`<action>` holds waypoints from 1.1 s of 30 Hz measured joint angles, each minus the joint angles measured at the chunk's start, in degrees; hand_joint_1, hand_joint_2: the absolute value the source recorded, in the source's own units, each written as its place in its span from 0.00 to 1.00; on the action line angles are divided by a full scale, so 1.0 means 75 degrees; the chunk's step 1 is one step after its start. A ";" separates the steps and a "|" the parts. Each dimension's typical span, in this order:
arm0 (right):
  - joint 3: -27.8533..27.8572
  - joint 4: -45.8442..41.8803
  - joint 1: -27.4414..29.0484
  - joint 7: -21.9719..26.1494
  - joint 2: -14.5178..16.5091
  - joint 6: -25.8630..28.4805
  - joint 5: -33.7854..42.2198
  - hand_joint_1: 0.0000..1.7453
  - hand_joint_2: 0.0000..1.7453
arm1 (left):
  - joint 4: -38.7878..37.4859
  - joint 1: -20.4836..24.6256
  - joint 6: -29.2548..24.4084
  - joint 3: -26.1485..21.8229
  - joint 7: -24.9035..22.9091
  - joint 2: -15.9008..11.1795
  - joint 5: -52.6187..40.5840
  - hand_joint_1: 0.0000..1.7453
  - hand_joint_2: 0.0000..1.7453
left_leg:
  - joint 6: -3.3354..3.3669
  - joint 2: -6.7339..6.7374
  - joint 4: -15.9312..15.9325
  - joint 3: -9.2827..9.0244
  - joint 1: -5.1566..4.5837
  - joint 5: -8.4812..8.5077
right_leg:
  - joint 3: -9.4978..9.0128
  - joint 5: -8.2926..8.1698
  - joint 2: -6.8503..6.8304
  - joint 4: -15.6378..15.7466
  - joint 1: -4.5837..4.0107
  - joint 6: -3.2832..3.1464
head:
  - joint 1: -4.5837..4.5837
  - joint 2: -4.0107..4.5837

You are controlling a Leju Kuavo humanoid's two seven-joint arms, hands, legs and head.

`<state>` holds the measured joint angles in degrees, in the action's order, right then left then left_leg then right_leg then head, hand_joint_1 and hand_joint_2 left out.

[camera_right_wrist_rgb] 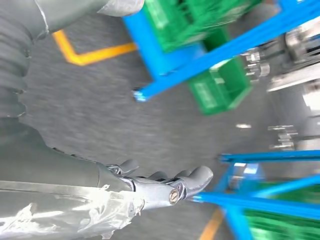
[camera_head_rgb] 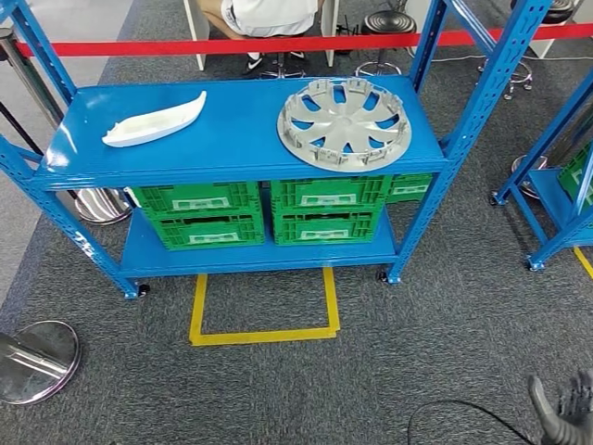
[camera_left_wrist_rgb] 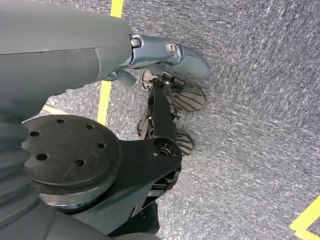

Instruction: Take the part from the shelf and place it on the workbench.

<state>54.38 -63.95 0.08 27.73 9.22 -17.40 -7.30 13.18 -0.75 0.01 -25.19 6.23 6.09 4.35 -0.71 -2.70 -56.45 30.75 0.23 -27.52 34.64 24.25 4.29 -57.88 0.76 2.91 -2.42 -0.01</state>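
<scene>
Resting on a glossy blue metal shelf [camera_head_rgb: 231, 130] over grey carpet [camera_head_rgb: 434, 334]: a spoked silver wheel cover [camera_head_rgb: 344, 121] and a curved white part [camera_head_rgb: 155, 121]; both hands, right [camera_head_rgb: 568, 408] and left [camera_left_wrist_rgb: 170, 55], hang released.

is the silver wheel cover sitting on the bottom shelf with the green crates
No, the silver wheel cover lies flat on the top shelf, while the green crates sit on the level below.

This looks like a workshop or factory test floor. Blue steel shelving [camera_head_rgb: 237, 139] stands on grey carpet [camera_head_rgb: 434, 343], green plastic crates [camera_head_rgb: 199, 213] are stacked on its lower level, yellow tape [camera_head_rgb: 264, 332] marks a standing spot, and a red barrier belt [camera_head_rgb: 280, 43] ropes off the area.
</scene>
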 joint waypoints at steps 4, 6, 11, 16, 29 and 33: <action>-0.0431 -0.1442 0.0213 -0.0103 0.0206 0.0198 -0.0053 0.00 1.00 | -0.0001 -0.0002 0.0133 -0.0046 0.0008 -0.0004 -0.0223 0.00 0.00 | 0.0000 0.0000 0.0000 0.0001 0.0000 0.0000 | -0.0001 0.0000 0.0000 -0.0001 0.0001 0.0000 | 0.0001 0.0001; -0.0839 -0.2055 0.0350 -0.0226 0.0231 0.0345 -0.0053 0.00 1.00 | -0.0004 -0.0002 0.0189 -0.0053 -0.0007 -0.0007 -0.0384 0.00 0.00 | 0.0000 0.0000 0.0000 0.0001 -0.0001 0.0000 | -0.0001 0.0000 0.0000 -0.0001 0.0001 0.0000 | 0.0001 0.0001; -0.2378 -0.3362 0.0676 -0.0356 0.0003 0.1383 -0.1051 0.00 1.00 | -0.0018 -0.0001 0.0285 -0.0058 -0.0022 -0.0045 -0.0799 0.00 0.00 | 0.0001 0.0000 0.0000 0.0001 -0.0001 0.0001 | -0.0002 -0.0001 0.0001 -0.0001 0.0002 0.0000 | 0.0001 0.0001; -0.4259 -0.3790 0.0333 -0.0879 -0.0524 0.2218 -0.1939 0.00 1.00 | -0.0026 0.0245 0.0195 -0.0155 0.0199 0.0116 -0.0746 0.00 0.00 | 0.0010 0.0005 0.0000 0.0000 -0.0003 0.0016 | 0.0003 -0.0018 0.0003 0.0001 0.0002 0.0002 | 0.0000 0.0000; -0.6215 -0.3821 -0.0020 -0.1120 -0.1376 0.2561 -0.2958 0.00 1.00 | -0.0036 0.0377 0.0171 -0.0185 0.0151 0.0282 -0.0941 0.00 0.00 | 0.0016 -0.0001 0.0000 0.0014 -0.0002 0.0029 | 0.0006 -0.0023 -0.0012 -0.0001 0.0002 -0.0001 | 0.0000 0.0001; -0.7257 -0.3821 -0.0453 -0.1554 -0.1880 0.2461 -0.3759 0.00 1.00 | -0.0038 0.0378 0.0191 -0.0185 0.0047 0.0268 -0.1131 0.00 0.00 | 0.0009 0.0000 0.0000 0.0016 -0.0002 0.0036 | 0.0008 -0.0031 -0.0013 -0.0001 0.0003 0.0001 | 0.0000 0.0001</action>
<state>-0.05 -92.61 -3.32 16.07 -4.87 1.06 -35.50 12.90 2.09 1.44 -26.58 6.58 8.10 -4.13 -0.64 -2.70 -56.45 30.87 0.22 -27.25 34.70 24.01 4.19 -57.88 0.78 2.92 -2.42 0.00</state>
